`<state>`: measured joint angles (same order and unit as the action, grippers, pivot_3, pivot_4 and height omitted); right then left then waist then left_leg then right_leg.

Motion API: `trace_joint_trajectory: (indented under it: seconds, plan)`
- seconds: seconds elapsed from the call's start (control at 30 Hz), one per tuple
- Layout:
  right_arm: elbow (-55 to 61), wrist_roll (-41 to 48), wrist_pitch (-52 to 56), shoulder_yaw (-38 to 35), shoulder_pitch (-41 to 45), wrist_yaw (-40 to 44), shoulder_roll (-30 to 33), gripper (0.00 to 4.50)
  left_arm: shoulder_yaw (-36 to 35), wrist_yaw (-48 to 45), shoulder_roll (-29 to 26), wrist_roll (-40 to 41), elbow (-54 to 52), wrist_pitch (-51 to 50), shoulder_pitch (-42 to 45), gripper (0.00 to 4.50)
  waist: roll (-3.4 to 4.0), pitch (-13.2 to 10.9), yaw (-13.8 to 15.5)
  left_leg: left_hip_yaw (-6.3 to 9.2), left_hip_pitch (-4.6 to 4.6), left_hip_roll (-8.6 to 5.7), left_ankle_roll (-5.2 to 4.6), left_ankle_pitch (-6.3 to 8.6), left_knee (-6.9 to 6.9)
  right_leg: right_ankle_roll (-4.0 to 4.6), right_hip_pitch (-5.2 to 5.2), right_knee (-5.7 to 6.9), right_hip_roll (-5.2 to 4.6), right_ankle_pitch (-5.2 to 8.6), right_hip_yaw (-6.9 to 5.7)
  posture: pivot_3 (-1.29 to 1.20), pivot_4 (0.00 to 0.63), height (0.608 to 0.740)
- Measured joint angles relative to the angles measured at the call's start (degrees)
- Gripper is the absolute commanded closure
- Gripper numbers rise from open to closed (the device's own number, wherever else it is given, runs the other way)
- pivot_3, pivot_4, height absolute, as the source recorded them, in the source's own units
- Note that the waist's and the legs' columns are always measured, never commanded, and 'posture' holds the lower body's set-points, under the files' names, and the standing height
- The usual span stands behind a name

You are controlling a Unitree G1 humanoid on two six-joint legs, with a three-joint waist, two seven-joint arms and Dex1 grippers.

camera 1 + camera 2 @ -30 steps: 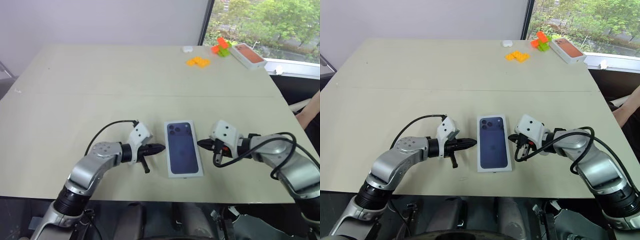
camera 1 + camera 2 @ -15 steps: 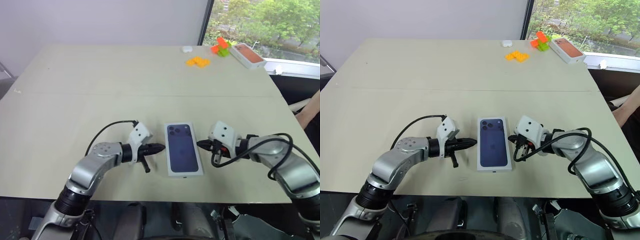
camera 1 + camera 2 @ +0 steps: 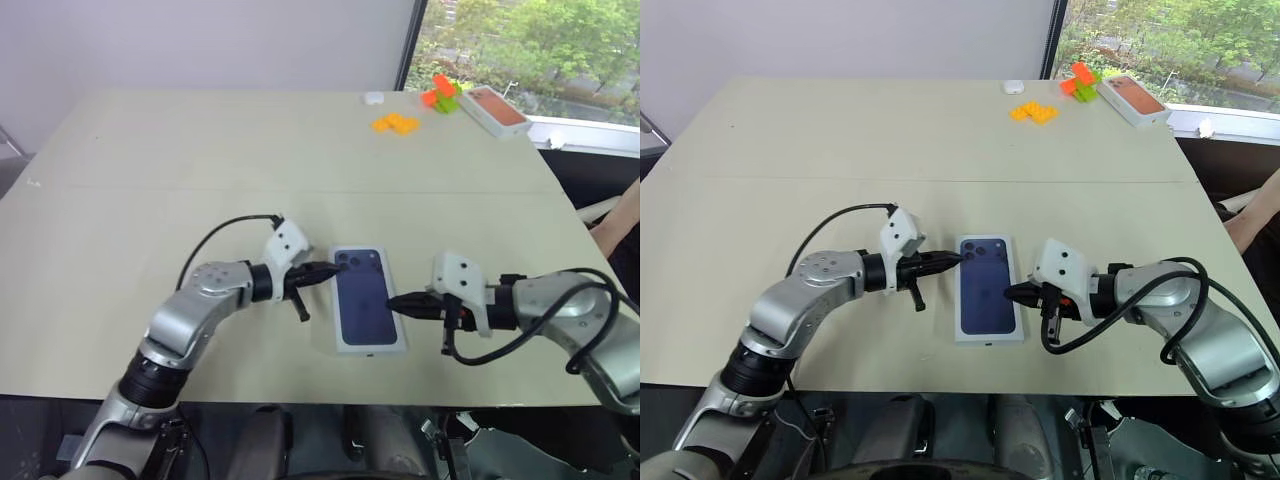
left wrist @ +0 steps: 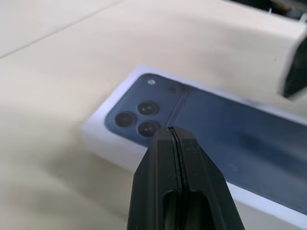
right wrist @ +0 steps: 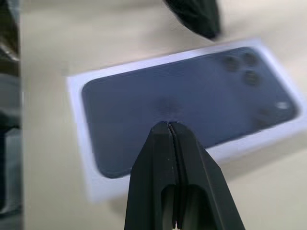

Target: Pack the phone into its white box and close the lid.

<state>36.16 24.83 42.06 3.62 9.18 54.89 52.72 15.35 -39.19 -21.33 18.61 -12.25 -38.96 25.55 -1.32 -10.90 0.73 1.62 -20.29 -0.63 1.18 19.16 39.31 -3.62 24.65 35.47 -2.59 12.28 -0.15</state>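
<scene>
Beige tabletop (image 3: 200,160) carries our lid (image 3: 364,298) lengthwise near-to-far, printed cameras at the far end; both pincers, left (image 3: 335,269) and right (image 3: 392,299), pressed together over it; contents hidden.

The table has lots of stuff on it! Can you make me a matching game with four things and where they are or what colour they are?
Things:
1. lid
2. left gripper
3. orange blocks
4. box with a salmon-orange top

Clues:
A. flat yellow-orange pieces far across the table
B. by the window, at the far corner
C. black fingers shut, tip at the camera end of the phone picture
D. white, with a dark blue phone picture

Pairs: 1-D, 2-C, 3-A, 4-B
</scene>
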Motion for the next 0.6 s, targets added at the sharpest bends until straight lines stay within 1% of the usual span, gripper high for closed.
trace_joint_trajectory:
  seconds: [0.07,0.17,0.33,0.6]
  plan:
    - [1.13,-0.51,-0.04,2.71,-1.15,-0.56,-0.04,4.48,1.75,2.22,1.38,-3.6,5.41,1.46,3.05,4.5,0.0,0.0,0.1,0.05,0.02,-0.02,0.0,0.0,0.01,0.0,-0.02,0.01,0.01,0.0,-0.04,0.0,0.15,0.74]
    - [1.48,-2.34,-0.4,5.37,-2.26,-1.58,0.06,4.48,3.17,3.03,2.22,-6.64,9.08,3.53,5.02,4.5,0.03,0.03,-0.13,0.0,0.05,-0.02,0.01,0.0,0.0,0.0,-0.03,0.03,0.0,0.0,-0.01,0.0,0.15,0.74]
    - [0.8,-5.66,-1.61,8.31,-2.1,-3.07,0.08,4.48,4.13,2.56,3.14,-8.03,10.11,4.12,5.64,4.5,0.04,0.07,-0.02,0.03,0.14,-0.01,0.01,-0.01,0.0,0.0,-0.11,0.04,0.01,0.0,-0.02,0.0,0.15,0.74]
    - [0.06,-6.52,-3.49,8.94,-2.88,-3.88,0.07,4.48,5.19,2.05,3.64,-9.15,9.74,3.71,4.85,4.5,0.01,0.6,-0.04,0.03,0.37,-0.01,0.01,0.0,0.0,-0.02,-0.34,0.02,0.01,0.02,-0.01,0.0,0.15,0.74]
